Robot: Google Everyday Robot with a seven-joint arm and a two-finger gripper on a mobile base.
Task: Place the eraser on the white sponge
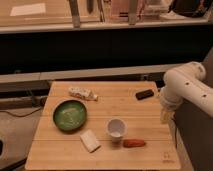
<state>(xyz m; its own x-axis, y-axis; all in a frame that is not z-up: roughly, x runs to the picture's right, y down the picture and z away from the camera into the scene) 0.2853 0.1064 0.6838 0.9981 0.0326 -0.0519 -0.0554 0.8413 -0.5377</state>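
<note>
The eraser (144, 94) is a small black oblong block lying flat near the table's far right edge. The white sponge (90, 140) is an off-white pad lying at the front of the table, left of the white cup (116, 128). My white arm (186, 87) reaches in from the right. The gripper (165, 116) hangs at the table's right edge, in front of and to the right of the eraser and apart from it. It is far from the sponge. Nothing shows in it.
A green bowl (70, 114) sits on the left of the wooden table (115, 160). A whitish tube with dark marks (83, 93) lies behind it. An orange-red carrot-like piece (134, 143) lies in front of the cup. A dark counter runs behind the table.
</note>
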